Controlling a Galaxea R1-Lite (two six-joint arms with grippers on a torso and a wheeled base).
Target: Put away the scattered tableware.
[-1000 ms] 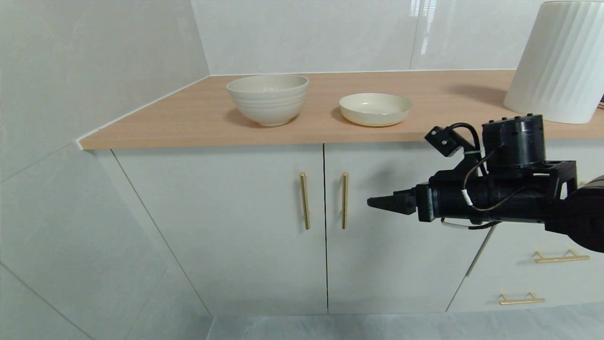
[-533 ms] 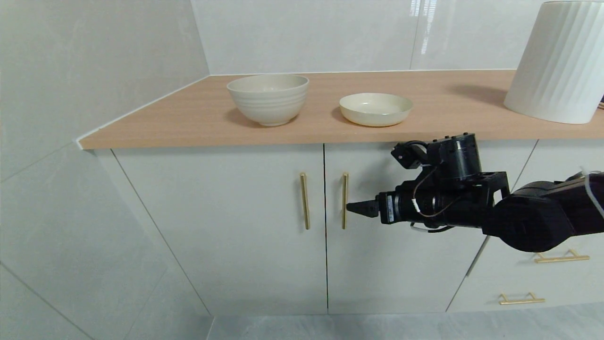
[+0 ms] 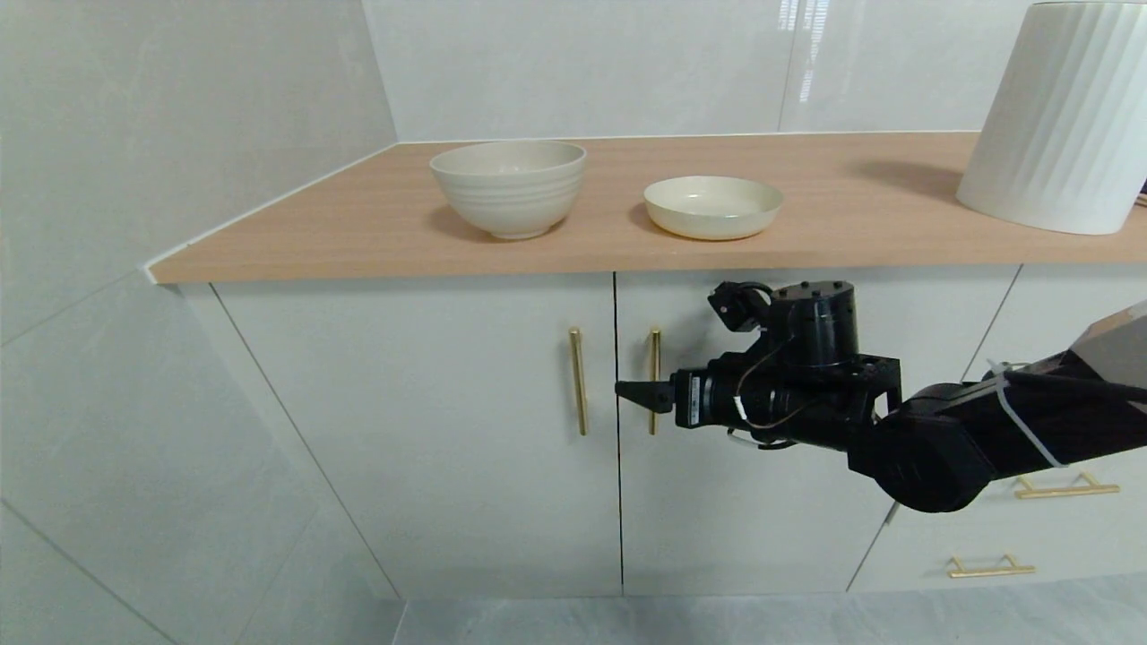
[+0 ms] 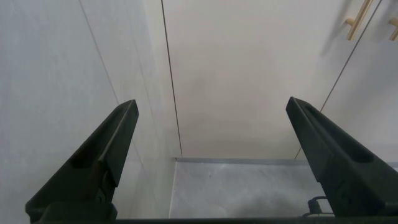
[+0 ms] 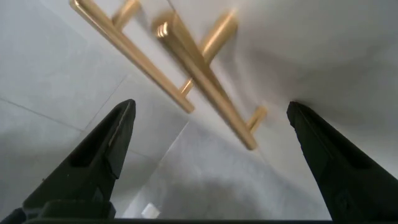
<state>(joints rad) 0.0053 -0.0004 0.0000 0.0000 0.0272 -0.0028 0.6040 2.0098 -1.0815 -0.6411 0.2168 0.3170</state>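
Opening the cupboard: the right gripper (image 3: 634, 392), jaws wide and empty, straddles the door handle (image 3: 655, 358). Next it should close and pull. The bowl (image 3: 508, 186) sits on the counter (image 3: 358, 224), the dish (image 3: 713, 206) at its three o'clock. The left gripper (image 4: 211, 107) gapes empty.

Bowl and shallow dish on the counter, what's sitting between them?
Nothing. In the head view, the stretch of wooden countertop between the bowl and the shallow dish is bare.
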